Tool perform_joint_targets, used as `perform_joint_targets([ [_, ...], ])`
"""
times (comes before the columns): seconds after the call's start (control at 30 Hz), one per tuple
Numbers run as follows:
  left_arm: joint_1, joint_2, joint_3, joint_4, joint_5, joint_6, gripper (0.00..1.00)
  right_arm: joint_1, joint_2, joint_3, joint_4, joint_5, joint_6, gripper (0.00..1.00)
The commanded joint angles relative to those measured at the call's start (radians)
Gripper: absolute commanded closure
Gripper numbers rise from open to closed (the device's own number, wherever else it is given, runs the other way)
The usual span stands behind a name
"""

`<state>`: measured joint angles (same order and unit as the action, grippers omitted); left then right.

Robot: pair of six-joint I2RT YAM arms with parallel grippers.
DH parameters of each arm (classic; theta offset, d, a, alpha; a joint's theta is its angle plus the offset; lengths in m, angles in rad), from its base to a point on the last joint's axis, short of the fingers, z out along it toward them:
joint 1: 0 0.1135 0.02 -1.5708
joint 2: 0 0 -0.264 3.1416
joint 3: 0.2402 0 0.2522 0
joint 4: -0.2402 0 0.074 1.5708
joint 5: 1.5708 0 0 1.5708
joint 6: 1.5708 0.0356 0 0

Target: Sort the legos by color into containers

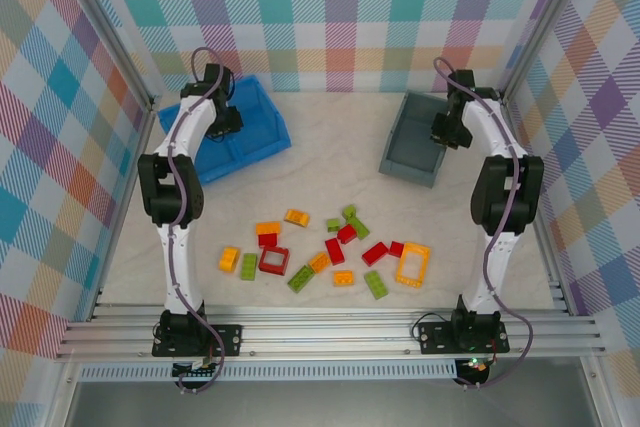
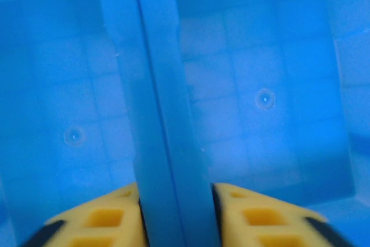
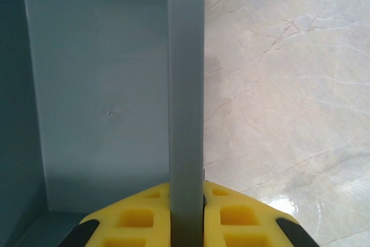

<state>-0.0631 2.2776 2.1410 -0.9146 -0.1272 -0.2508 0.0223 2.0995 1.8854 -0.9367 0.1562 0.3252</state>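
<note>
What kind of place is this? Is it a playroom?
Probably a robot practice booth: left arm and right arm bolted to a metal rail, checkered walls around, legos on the table, a blue bin and grey bin for sorting.

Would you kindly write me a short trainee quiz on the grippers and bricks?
1. True or false: the left gripper is shut on the centre divider of the blue two-compartment plastic bin.
2. The right gripper clamps: A) a red brick; B) a wall of the dark grey plastic bin; C) nothing.
3. Name the three colours of the small studded plastic bricks on the table.
Key: 1 true; 2 B; 3 red, green, yellow-orange.
</note>
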Motion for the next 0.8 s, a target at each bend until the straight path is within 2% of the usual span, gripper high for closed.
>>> perform_joint_targets([
  [0.0,0.014,0.006,0.020,0.007,0.093,0.056,0.92,0.021,-0.043,0.034,-0.008,-0.026,-0.065,0.90],
  [0.03,0.013,0.002,0.017,0.012,0.118,0.060,0.98,0.026,-0.040,0.041,-0.007,-0.037,-0.076,0.91],
  [0.07,0.008,0.000,0.017,0.013,0.141,0.062,1.00,0.033,-0.035,0.049,-0.011,-0.052,-0.087,0.91],
  [0.17,-0.011,-0.008,0.013,0.016,0.237,0.067,1.00,0.065,-0.021,0.064,-0.016,-0.084,-0.122,0.93],
  [0.3,-0.078,-0.048,-0.030,0.040,0.303,0.072,1.00,0.119,-0.013,0.067,-0.016,-0.122,-0.148,0.93],
  [0.43,-0.142,-0.079,-0.074,0.054,0.319,0.046,1.00,0.153,0.000,0.065,-0.011,-0.134,-0.150,0.94],
  [0.77,-0.252,-0.143,-0.193,0.118,0.328,-0.011,1.00,0.157,0.032,0.097,0.003,-0.202,-0.190,0.94],
])
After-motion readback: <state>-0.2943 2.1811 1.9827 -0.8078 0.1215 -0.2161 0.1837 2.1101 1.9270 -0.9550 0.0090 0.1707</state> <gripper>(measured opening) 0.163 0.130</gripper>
